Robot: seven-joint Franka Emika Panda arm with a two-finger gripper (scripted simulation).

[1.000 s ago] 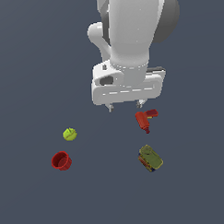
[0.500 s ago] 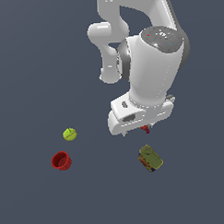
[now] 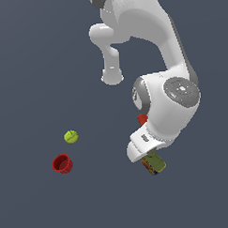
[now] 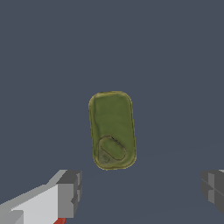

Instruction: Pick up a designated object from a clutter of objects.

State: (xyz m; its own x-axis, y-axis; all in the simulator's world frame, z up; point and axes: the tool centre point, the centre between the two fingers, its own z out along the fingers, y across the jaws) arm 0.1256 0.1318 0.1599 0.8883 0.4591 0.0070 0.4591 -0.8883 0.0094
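Note:
The designated object, an olive-green can-like block (image 3: 154, 163) (image 4: 112, 130), lies flat on the dark floor. In the exterior view the white arm's hand covers part of it from above. The wrist view looks straight down on its rounded top with an oval tab. My gripper (image 4: 142, 186) is open, its two grey fingertips (image 4: 70, 188) spread wide and apart from the block, with nothing between them. In the exterior view the fingers are hidden behind the hand. Of the clutter, a yellow-green ball (image 3: 71, 136) and a red cup (image 3: 62, 163) sit at the exterior view's left.
A red drill-shaped tool (image 3: 142, 119) shows only as a small sliver behind the arm, just beyond the block. A red fleck of it (image 4: 60, 221) appears beside one finger in the wrist view. The arm's base (image 3: 112, 76) stands farther back.
The arm has swung down and toward the exterior view's right, lowering the hand from above the red tool to directly over the olive-green block. The objects have not moved.

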